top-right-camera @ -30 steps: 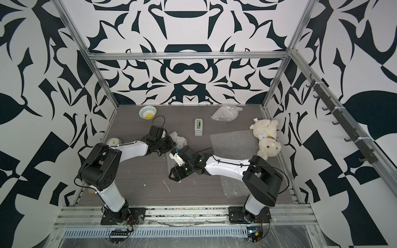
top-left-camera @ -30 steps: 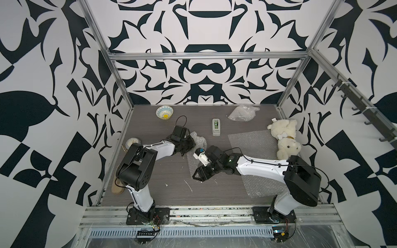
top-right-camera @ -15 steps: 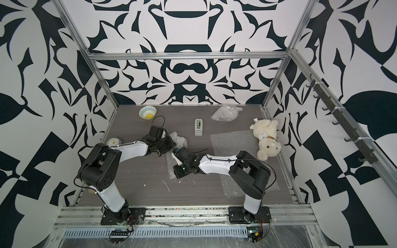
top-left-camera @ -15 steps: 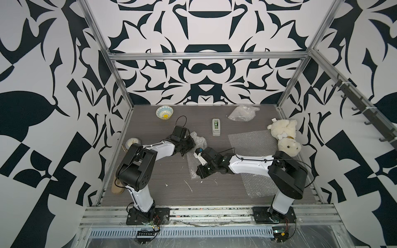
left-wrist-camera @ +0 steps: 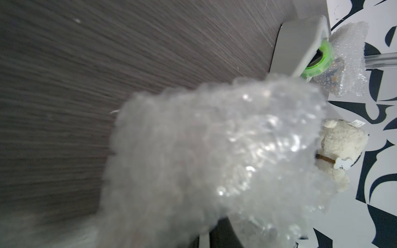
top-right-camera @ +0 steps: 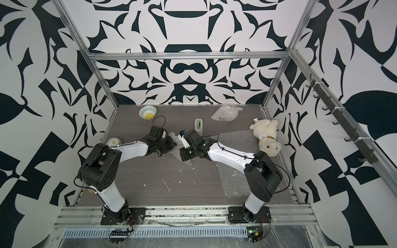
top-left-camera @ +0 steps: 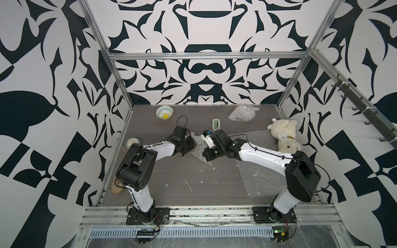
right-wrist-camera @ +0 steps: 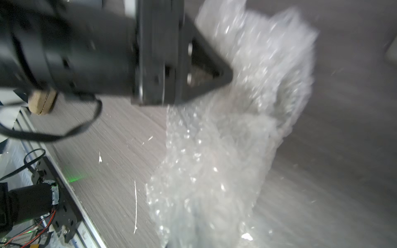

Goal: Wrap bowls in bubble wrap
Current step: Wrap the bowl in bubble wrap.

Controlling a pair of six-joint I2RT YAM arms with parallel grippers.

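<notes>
A crumpled sheet of bubble wrap (top-left-camera: 198,149) (top-right-camera: 176,148) lies mid-table between my two grippers. My left gripper (top-left-camera: 191,146) (right-wrist-camera: 227,74) is shut on its far side; in the left wrist view the bubble wrap (left-wrist-camera: 214,161) covers the jaws. My right gripper (top-left-camera: 205,154) (top-right-camera: 184,155) is shut on the near side, and the bubble wrap (right-wrist-camera: 225,161) runs straight down into its jaws. What the wrap holds is hidden. A light blue-and-white bowl (top-left-camera: 164,112) (top-right-camera: 147,112) with a yellow centre stands unwrapped at the back left.
A crumpled bubble-wrap bundle (top-left-camera: 242,113) sits at the back right. A flat sheet (top-left-camera: 256,174) lies under the right arm. A tape dispenser (top-left-camera: 215,124), a cream teddy bear (top-left-camera: 283,137), a pale clock (top-left-camera: 133,142) and a cork piece (top-left-camera: 117,186) are around.
My right gripper moved away from the front edge up to the wrap and shut on it, its elbow swinging right. The left arm stayed put.
</notes>
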